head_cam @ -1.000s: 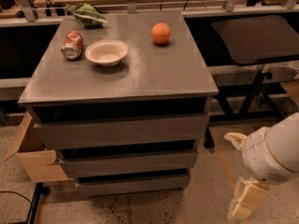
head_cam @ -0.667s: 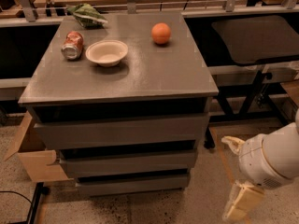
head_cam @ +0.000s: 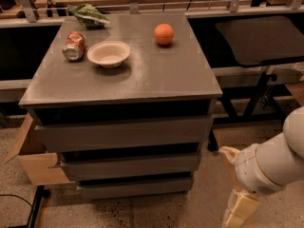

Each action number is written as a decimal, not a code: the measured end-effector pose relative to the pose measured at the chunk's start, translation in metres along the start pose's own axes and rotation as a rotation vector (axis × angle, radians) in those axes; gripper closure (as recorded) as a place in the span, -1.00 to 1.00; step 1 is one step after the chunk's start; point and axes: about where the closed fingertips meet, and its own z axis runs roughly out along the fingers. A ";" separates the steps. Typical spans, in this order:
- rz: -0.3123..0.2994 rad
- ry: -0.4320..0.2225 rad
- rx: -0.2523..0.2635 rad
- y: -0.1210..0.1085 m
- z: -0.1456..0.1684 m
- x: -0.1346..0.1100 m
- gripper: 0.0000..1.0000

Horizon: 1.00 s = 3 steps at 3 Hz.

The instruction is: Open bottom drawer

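A grey cabinet has three flat drawer fronts stacked under its top. The bottom drawer (head_cam: 135, 186) is the narrowest and lowest front, just above the floor, and it sits closed. Above it are the mid-sized drawer (head_cam: 130, 165) and the tallest drawer (head_cam: 123, 133), both closed. My gripper (head_cam: 228, 186) is at the lower right, to the right of the cabinet at about bottom-drawer height and apart from it. Its cream fingers (head_cam: 241, 208) are spread and hold nothing. The white arm (head_cam: 275, 163) comes in from the right edge.
On the cabinet top (head_cam: 156, 80) stand a white bowl (head_cam: 109, 53), a tipped soda can (head_cam: 74, 46), an orange (head_cam: 164, 33) and a green bag (head_cam: 88, 14). A cardboard box (head_cam: 33, 163) is on the floor to the left. A black table (head_cam: 259, 39) is on the right.
My gripper has drifted slightly down and to the left, toward the cabinet's lower right corner. The drawers and the things on top have not moved.
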 end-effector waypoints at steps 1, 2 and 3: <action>-0.021 -0.015 -0.052 0.002 0.059 0.020 -1.00; -0.029 -0.082 -0.089 0.001 0.126 0.040 -1.00; -0.038 -0.161 -0.112 -0.001 0.185 0.053 -1.00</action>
